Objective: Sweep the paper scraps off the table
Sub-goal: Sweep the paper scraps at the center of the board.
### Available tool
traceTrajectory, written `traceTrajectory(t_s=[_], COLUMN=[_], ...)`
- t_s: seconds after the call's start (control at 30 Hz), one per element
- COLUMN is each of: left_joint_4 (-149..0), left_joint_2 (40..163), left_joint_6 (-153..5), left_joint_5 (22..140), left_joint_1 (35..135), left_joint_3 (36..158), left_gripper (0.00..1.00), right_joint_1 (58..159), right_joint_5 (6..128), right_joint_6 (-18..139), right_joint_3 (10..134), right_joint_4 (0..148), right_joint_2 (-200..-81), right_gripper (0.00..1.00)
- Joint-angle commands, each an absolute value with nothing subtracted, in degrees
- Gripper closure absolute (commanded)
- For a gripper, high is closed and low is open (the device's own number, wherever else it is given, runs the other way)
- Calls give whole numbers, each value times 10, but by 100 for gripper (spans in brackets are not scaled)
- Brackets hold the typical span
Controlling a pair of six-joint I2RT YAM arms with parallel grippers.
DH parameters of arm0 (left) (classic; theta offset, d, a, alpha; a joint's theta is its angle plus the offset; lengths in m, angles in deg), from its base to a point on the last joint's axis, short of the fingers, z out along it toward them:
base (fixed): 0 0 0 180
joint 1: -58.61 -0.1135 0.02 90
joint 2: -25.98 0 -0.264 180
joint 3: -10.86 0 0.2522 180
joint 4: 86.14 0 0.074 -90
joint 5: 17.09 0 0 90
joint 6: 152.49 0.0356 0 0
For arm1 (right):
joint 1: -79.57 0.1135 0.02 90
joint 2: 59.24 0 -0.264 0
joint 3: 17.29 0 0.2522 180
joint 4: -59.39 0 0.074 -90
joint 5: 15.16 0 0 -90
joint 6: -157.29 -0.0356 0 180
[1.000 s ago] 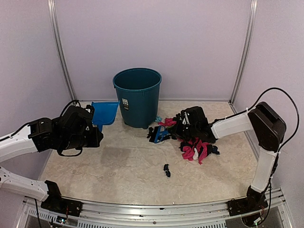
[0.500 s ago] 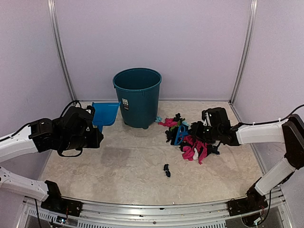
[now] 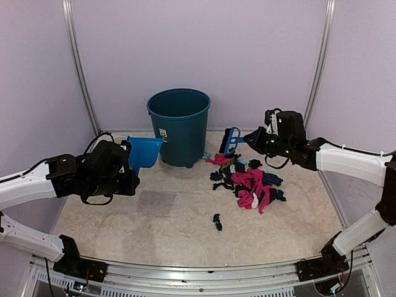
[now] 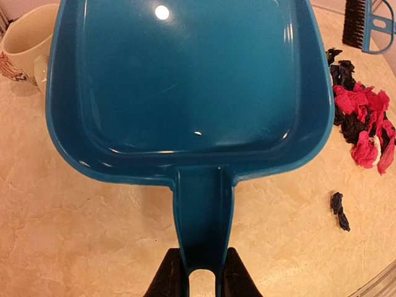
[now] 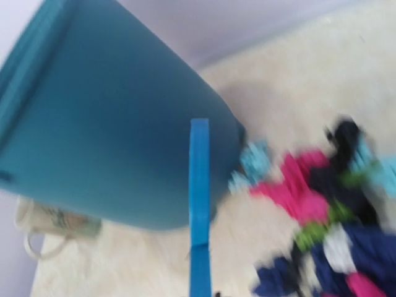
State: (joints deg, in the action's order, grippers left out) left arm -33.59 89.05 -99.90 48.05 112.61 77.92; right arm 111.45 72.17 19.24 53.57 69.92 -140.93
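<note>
While the right gripper (image 3: 249,139) is hanging in the air near the back wall, the paper scraps (image 3: 250,182) are lying below and just in front of it. They are heaped in a loose pile of pink, black, dark blue and teal bits to the right of the bin (image 3: 179,127). One dark scrap (image 3: 216,221) is sitting apart from the pile, nearer the front rail (image 3: 198,272). The left gripper (image 3: 127,168) is hovering well to the left of the pile, on the far side of the bin.

The table (image 3: 154,216) is showing a beige marbled top, and pale lilac walls (image 3: 204,55) are closing it in on three sides. A pale mug (image 4: 21,40) is peeking out beyond the pan's left corner in the left wrist view.

The right gripper is clenching the blue hand brush (image 3: 231,140), holding its head raised off the table between bin and claw. The right wrist view is blurring, showing the blue handle against the bin. The left gripper is pinching the handle of the blue dustpan (image 4: 185,80), a finger (image 4: 168,278) pressing on either side.
</note>
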Motion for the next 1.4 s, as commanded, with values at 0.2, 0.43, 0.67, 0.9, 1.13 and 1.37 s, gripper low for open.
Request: traceTrajectory(t_s=[0.2, 0.43, 0.67, 0.9, 1.13, 1.37], left_joint_4=[-331, -318, -307, -307, -323, -335], left_joint_2=[883, 869, 857, 857, 869, 903], left_joint_6=[-1013, -1027, -1049, -1052, -1044, -1025], left_joint_5=[481, 483, 480, 477, 483, 499], left_joint_1=[1147, 1160, 1169, 1177, 1179, 1185], left_joint_3=[781, 766, 754, 753, 751, 755], left_gripper=[95, 95, 95, 95, 95, 95], right_joint_1=[1118, 1117, 1111, 1096, 1091, 1083], right_joint_5=[733, 704, 676, 669, 697, 707], right_joint_6=[197, 182, 177, 180, 192, 206], right_joint_3=[704, 798, 834, 769, 637, 531], right_joint_4=[669, 668, 674, 662, 652, 666], right_joint_2=[-1616, -1729, -1797, -1793, -1706, -1591], right_gripper=[100, 100, 100, 100, 100, 100])
